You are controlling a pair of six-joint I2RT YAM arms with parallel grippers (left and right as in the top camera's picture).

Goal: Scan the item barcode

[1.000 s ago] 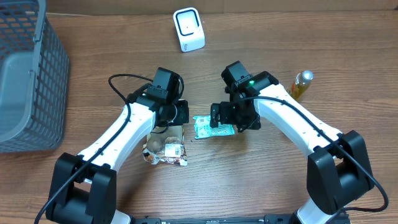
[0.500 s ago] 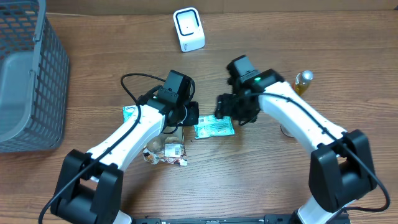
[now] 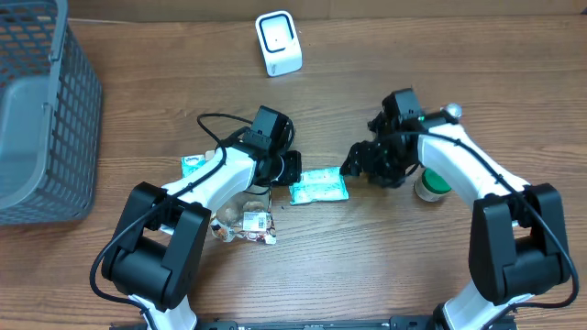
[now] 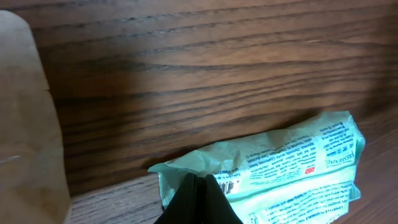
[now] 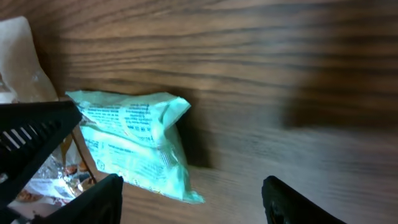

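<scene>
Green packet (image 3: 319, 186) flat on the table (image 3: 367, 275), centre of frame.
I see the left gripper (image 3: 291, 170) closed, tips at the packet's left edge. Right gripper (image 3: 355, 167) just right of it, jaws apart, empty. White scanner (image 3: 278, 43) well apart, upper centre.

Right claw (image 3: 354, 167) now off packet (image 3: 321, 185)

I can't make out a single word or number anywhere. The pale green packet (image 4: 292, 158) carries rows of small dark print, a red mark (image 4: 309, 169) and a barcode (image 4: 227, 185) near its end, all too blurred for me to read. The white label (image 3: 259, 221) on the crinkled wrapper (image 3: 234, 231) is just as illegible.
</scene>
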